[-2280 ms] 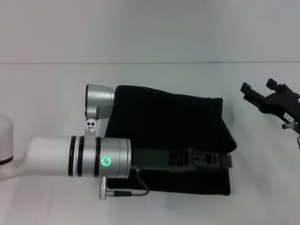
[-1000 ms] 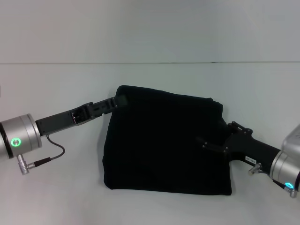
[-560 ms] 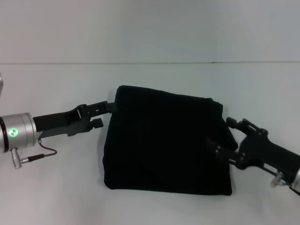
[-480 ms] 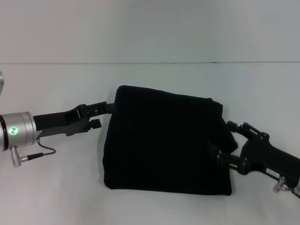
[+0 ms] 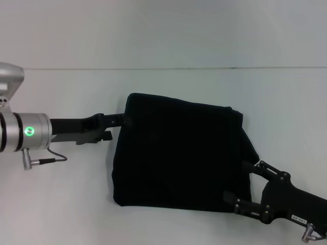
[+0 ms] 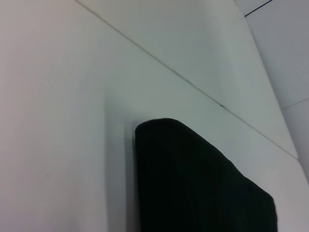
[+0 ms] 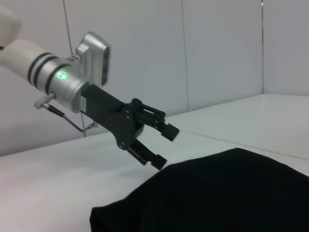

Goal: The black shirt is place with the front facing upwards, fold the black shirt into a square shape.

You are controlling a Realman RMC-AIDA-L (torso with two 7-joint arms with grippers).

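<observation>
The black shirt lies folded into a rough square in the middle of the white table, plain black side up. My left gripper hovers at its far left corner, open, with nothing between its fingers; the right wrist view shows it just above the cloth. My right gripper stands open over the shirt's near right corner and holds nothing. In the left wrist view only the shirt's rounded corner shows.
The white table spreads out on all sides of the shirt. Its far edge meets a pale wall. A grey cable hangs under the left wrist.
The left arm has come off the shirt to its far left corner. The right gripper has come in from the far right and slid toward me along the shirt's right edge.
</observation>
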